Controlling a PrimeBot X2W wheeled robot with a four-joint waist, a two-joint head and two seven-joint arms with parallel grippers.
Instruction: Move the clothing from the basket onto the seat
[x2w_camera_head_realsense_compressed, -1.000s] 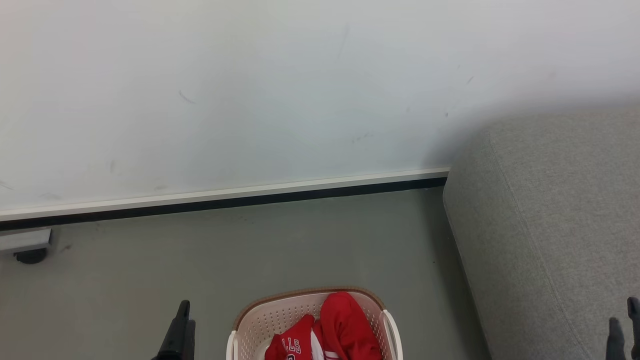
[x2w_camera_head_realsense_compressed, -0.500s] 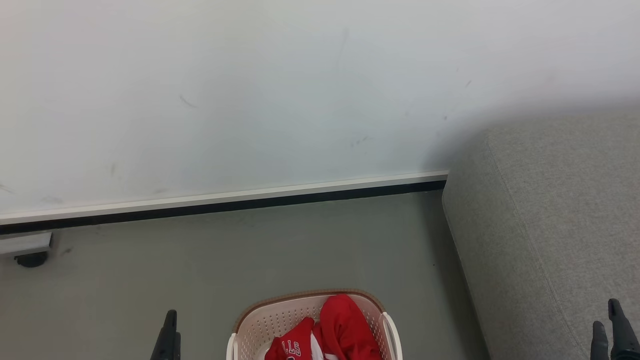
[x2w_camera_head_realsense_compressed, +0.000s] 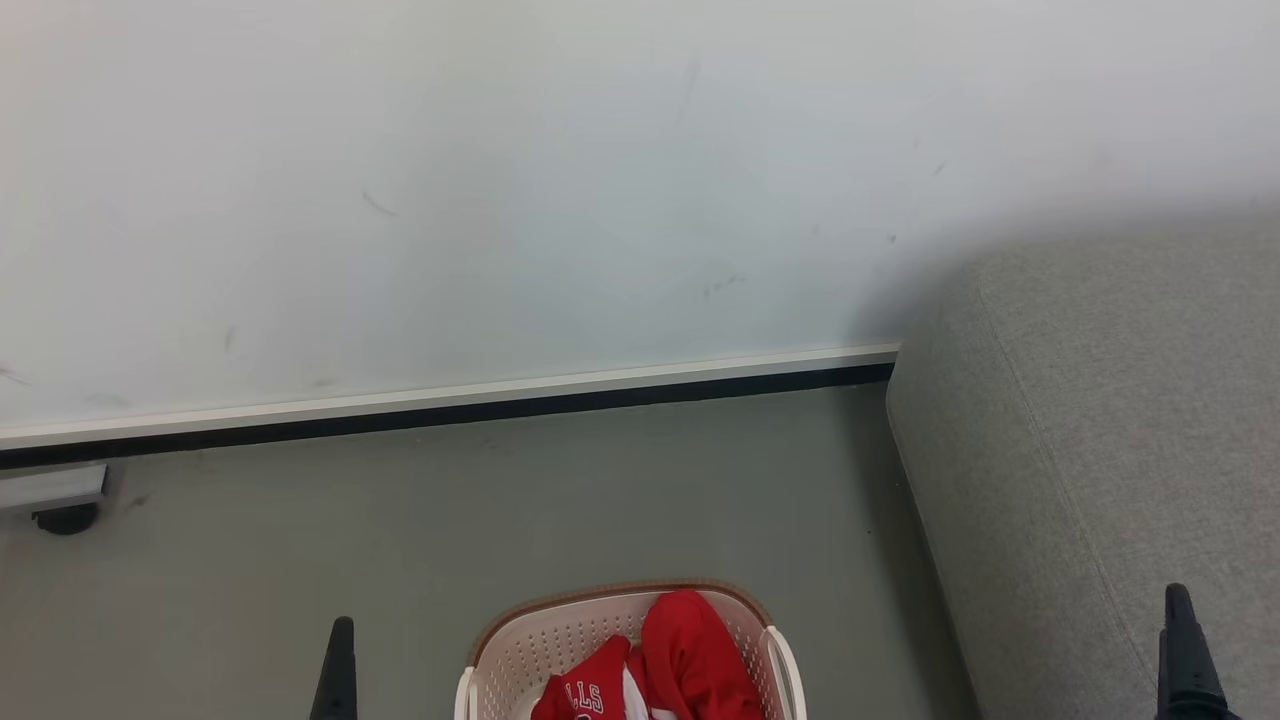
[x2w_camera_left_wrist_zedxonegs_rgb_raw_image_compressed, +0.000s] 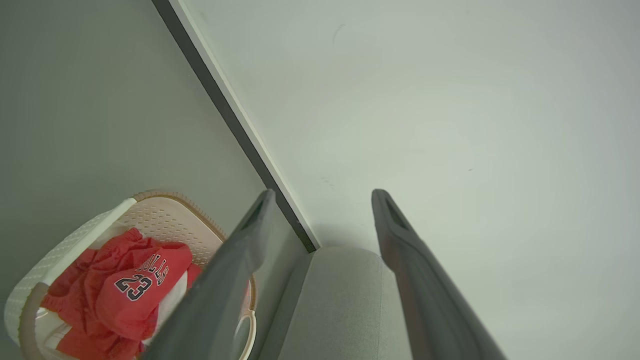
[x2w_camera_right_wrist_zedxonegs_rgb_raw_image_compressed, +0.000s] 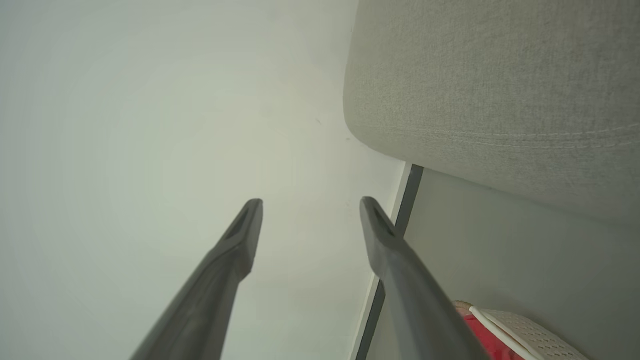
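We saw both tools released. The left gripper (x2w_camera_left_wrist_zedxonegs_rgb_raw_image_compressed: 322, 195) had its 2 dark fingers spread wide and empty, and the right gripper (x2w_camera_right_wrist_zedxonegs_rgb_raw_image_compressed: 311, 202) was parted the same way, pointing toward the wall (x2w_camera_head_realsense_compressed: 500, 200). The clothing (x2w_camera_head_realsense_compressed: 690, 655), red with white lettering and the number 23, lay bunched inside the basket (x2w_camera_head_realsense_compressed: 540, 640). The basket stood on the floor (x2w_camera_head_realsense_compressed: 500, 500), well back from the floor's wall edge. It was near the left side of the grey seat (x2w_camera_head_realsense_compressed: 1100, 430) without touching it.
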